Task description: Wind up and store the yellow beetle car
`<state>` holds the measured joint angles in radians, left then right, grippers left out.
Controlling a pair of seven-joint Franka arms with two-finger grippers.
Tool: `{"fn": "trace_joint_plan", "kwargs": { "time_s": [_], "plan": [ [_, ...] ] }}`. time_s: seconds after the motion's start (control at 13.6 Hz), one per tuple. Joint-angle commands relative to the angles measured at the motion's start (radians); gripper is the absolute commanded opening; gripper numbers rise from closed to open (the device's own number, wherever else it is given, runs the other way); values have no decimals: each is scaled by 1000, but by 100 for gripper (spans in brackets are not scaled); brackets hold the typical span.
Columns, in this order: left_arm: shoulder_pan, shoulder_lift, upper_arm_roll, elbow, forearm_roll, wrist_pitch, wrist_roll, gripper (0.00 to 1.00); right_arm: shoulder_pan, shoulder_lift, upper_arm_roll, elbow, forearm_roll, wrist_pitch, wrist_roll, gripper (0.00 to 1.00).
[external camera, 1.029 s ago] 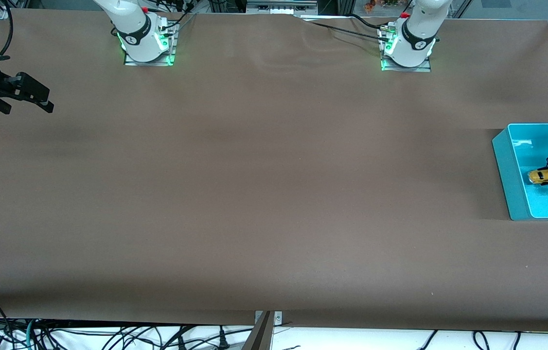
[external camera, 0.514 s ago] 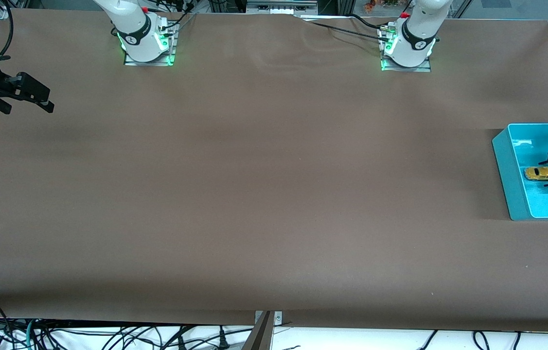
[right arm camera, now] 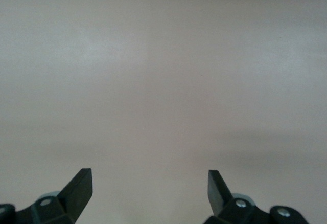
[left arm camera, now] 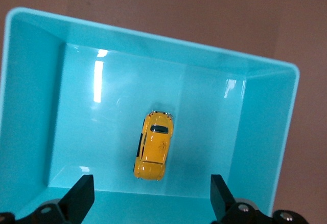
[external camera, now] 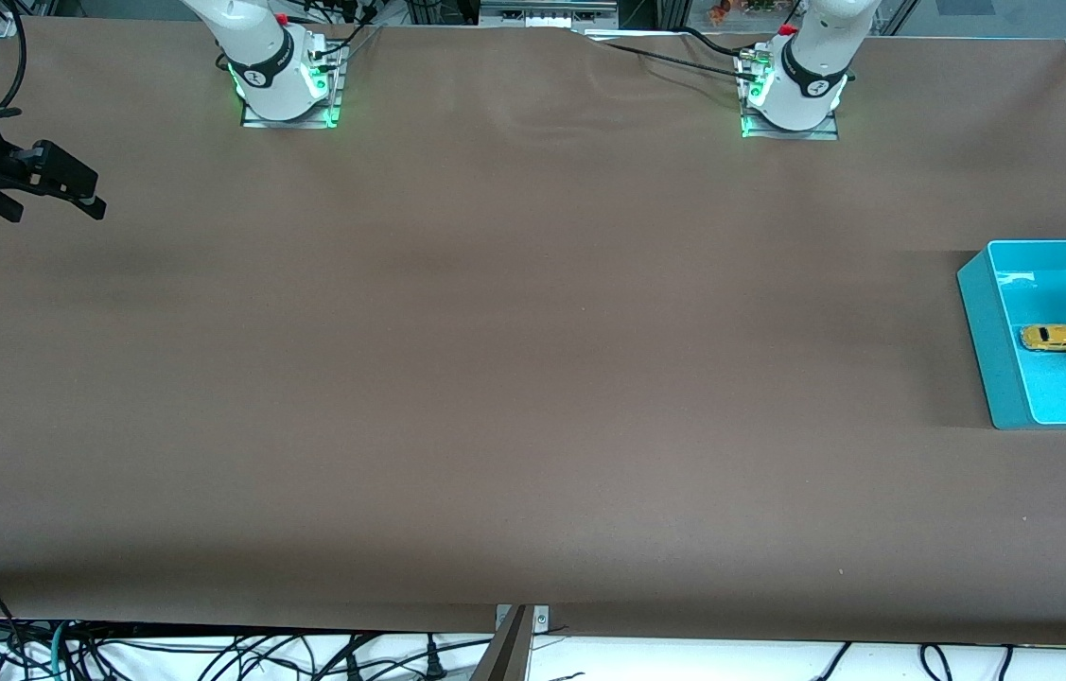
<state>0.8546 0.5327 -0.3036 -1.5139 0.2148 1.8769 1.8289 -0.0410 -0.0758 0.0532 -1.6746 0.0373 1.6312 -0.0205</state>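
Observation:
The yellow beetle car (external camera: pixel 1053 339) lies on its wheels on the floor of the turquoise bin (external camera: pixel 977 312) at the left arm's end of the table. It also shows in the left wrist view (left arm camera: pixel 153 152), in the middle of the bin (left arm camera: pixel 265 132). My left gripper (left arm camera: pixel 152 196) is open and empty, up over the bin and apart from the car; in the front view it is almost wholly past the picture's edge. My right gripper (external camera: pixel 69 189) is open and empty over bare table at the right arm's end and waits; its wrist view shows its fingertips (right arm camera: pixel 82 185) over bare mat.
The brown mat (external camera: pixel 514 359) covers the table. The two arm bases (external camera: pixel 282 80) stand along the edge farthest from the front camera. Cables hang past the table's near edge.
My left gripper let go of the car, which dropped to the bin's floor. The gripper then rose and drew away out of the front view. The right arm has not moved.

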Motion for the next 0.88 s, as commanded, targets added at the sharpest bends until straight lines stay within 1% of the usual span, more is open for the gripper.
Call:
{"fn": "trace_joint_plan", "kwargs": {
  "time_s": [0.0, 0.07, 0.22, 0.37, 0.51, 0.59, 0.66, 0.73, 0.81],
  "plan": [
    [-28, 1, -58, 114, 15, -184, -219, 100, 4, -2, -1, 15, 0, -13, 8, 100],
    [-54, 1, -78, 157, 20, -255, -318, 100, 4, -2, -1, 15, 0, -13, 8, 100],
    [-127, -2, -92, 216, 18, -375, -506, 100, 4, -2, -1, 15, 0, -14, 7, 100],
    [-192, -31, -95, 241, 8, -432, -690, 100, 4, -2, -1, 15, 0, -13, 8, 100],
    [-264, -87, -97, 233, 6, -435, -868, 100, 4, -2, -1, 13, 1, -13, 8, 100],
    [-317, -123, -94, 219, 8, -435, -976, 100, 4, -2, -1, 15, 1, -13, 8, 100],
    [-356, -140, -94, 218, 6, -441, -1081, 100, 4, -2, -1, 15, 1, -13, 8, 100],
    [-388, -158, -94, 199, -14, -459, -1173, 100, 4, -2, -1, 15, 1, -13, 8, 100],
    [-420, -196, -91, 158, -58, -458, -1274, 100, 4, -2, -1, 15, 1, -13, 8, 100]
  ]
}}
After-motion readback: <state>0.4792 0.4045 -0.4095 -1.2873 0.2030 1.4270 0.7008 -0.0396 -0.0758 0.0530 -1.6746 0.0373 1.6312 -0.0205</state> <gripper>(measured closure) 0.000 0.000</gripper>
